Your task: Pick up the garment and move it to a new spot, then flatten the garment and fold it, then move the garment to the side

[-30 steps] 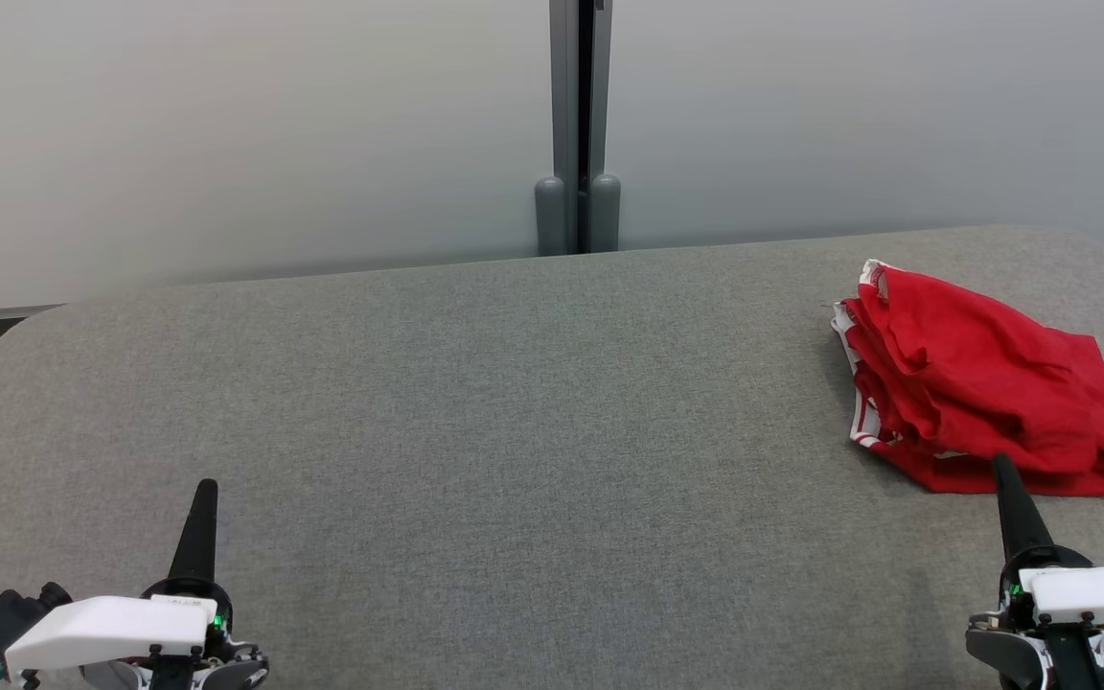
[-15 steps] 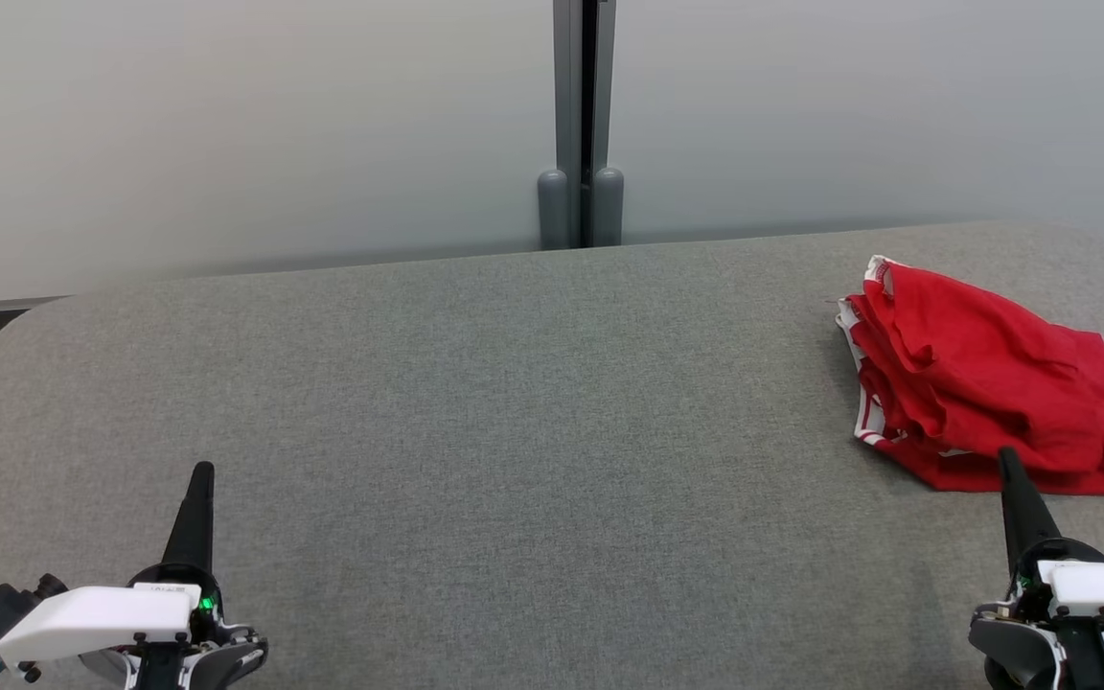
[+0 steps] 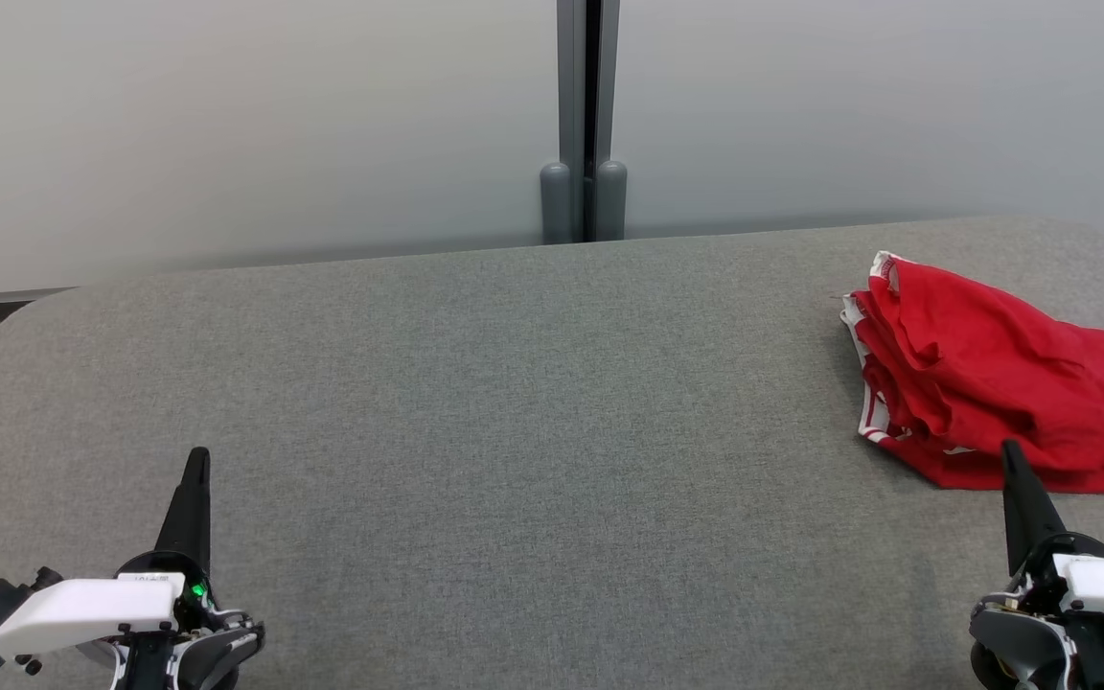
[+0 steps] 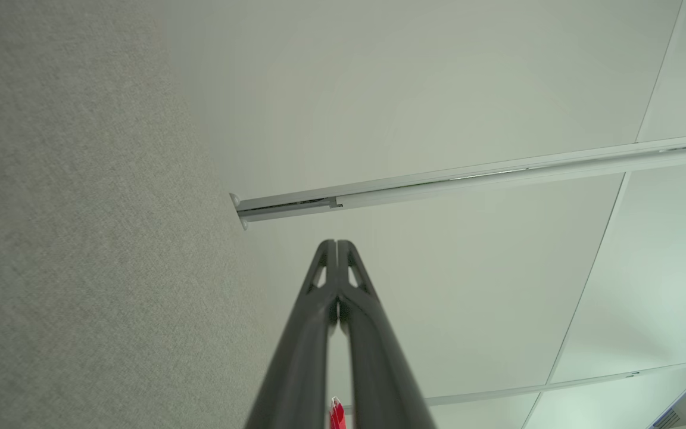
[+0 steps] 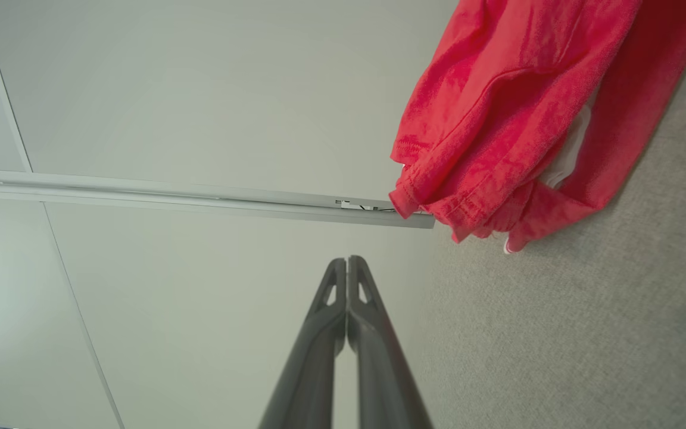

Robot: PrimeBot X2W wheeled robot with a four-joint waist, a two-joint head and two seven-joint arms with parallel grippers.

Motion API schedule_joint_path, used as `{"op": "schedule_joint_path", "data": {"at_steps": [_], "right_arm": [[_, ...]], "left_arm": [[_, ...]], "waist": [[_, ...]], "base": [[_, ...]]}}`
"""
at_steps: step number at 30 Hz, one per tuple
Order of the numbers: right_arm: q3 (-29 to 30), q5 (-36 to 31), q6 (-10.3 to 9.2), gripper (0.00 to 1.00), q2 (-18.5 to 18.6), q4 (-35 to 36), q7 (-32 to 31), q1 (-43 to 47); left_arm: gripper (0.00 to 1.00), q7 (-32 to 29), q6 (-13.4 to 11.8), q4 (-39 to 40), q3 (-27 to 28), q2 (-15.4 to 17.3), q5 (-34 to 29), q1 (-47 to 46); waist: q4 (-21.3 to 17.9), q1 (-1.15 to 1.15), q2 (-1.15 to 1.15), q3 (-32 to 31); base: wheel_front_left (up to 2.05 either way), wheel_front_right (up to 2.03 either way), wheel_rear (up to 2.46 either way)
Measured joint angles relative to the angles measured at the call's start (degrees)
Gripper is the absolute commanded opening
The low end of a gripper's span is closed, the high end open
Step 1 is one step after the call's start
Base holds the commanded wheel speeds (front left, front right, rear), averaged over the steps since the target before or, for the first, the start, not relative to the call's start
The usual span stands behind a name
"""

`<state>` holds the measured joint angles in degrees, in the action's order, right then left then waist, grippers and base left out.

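A red garment [image 3: 988,383] with white trim lies bunched at the far right of the grey table [image 3: 514,412]. My right gripper [image 3: 1009,450] stands shut at the lower right, its tip just in front of the garment's near edge, nothing between its fingers. The right wrist view has the garment [image 5: 527,113] at the upper right, beyond the shut right gripper [image 5: 347,260]. Far from the cloth, my left gripper [image 3: 197,455] is shut and empty at the lower left. In the left wrist view the left gripper [image 4: 336,243] points past the table's surface at the pale wall.
Pale wall panels [image 3: 226,125] with a grey vertical post [image 3: 586,115] rise right behind the table's far edge. The table's corners are rounded. A wide stretch of bare grey cloth [image 3: 514,479] lies between the two grippers.
The camera has tilted slightly, so the whole scene has shifted. Both grippers sit a little higher in the picture and stay shut; the garment has not moved on the table.
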<state>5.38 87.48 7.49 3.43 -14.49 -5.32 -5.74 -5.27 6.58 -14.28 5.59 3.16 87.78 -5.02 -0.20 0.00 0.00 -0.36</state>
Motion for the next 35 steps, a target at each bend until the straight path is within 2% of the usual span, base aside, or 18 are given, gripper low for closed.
{"op": "schedule_joint_path", "data": {"at_steps": [15,35], "right_arm": [[1.3,4.7,0.00,0.00,-0.6,0.4,-1.2,-0.2],[1.3,4.8,0.00,0.00,-0.7,0.4,-1.2,-0.2]], "left_arm": [[0.00,-1.3,0.9,0.1,0.9,-0.4,4.6,-0.9],[0.00,-1.3,0.9,0.1,0.9,-0.4,4.6,-1.0]], "waist": [[0.2,0.00,0.00,0.5],[0.2,0.00,0.00,0.5]], "base": [[0.00,0.00,0.00],[0.00,0.00,0.00]]}}
